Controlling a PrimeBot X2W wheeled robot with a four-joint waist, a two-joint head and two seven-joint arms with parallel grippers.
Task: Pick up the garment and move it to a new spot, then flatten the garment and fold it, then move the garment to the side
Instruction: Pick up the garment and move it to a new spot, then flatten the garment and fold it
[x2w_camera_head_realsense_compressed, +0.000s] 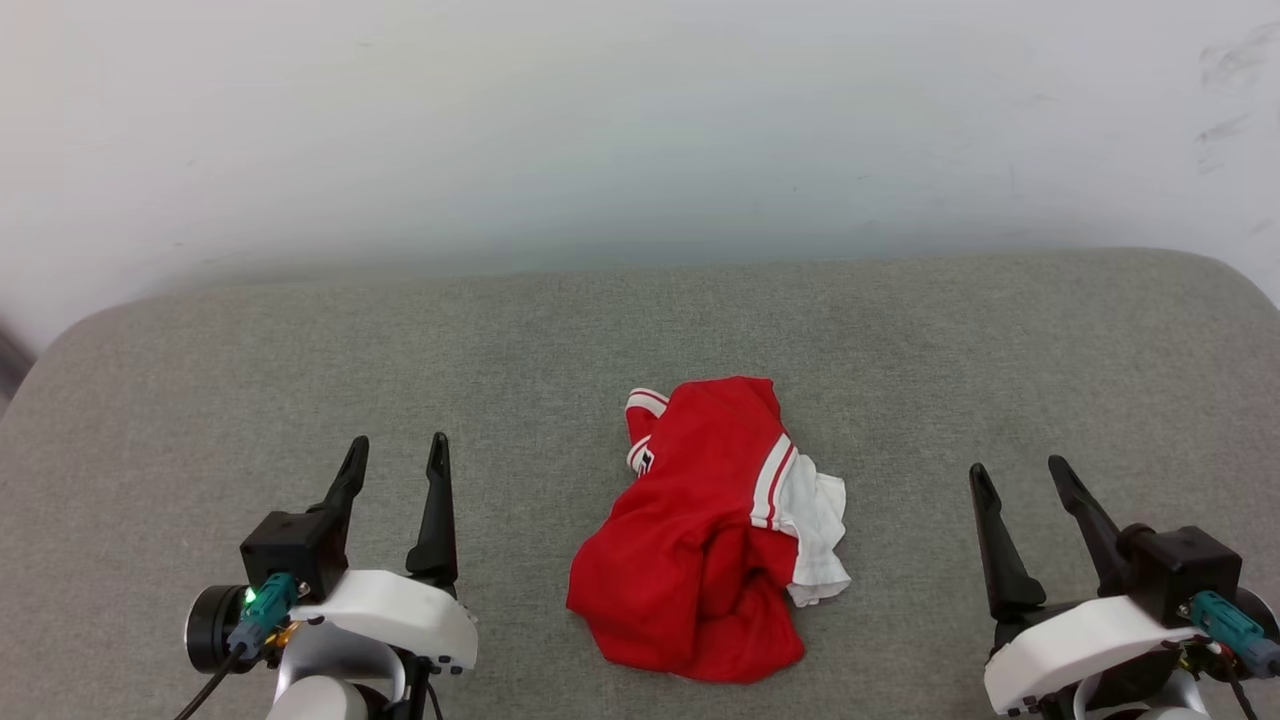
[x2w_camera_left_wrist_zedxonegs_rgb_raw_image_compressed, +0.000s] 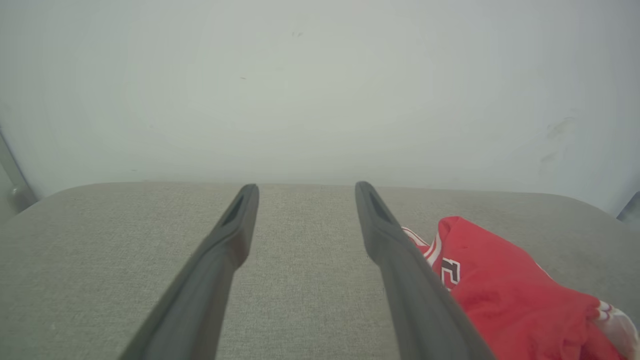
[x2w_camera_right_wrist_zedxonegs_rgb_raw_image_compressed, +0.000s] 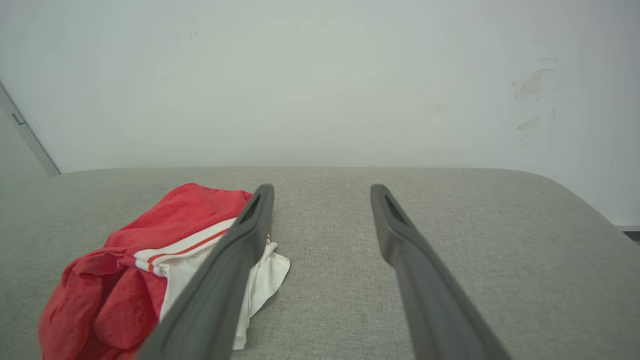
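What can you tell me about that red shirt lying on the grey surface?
The red shirt is a soft-looking jersey, crumpled in a heap rather than spread flat. A white sleeve with red-and-white striped trim sticks out toward the right hand; a bit of black, white-edged lettering shows at its far left edge. It lies on the grey fabric surface, between the left hand and the right hand, both open, neither touching it.
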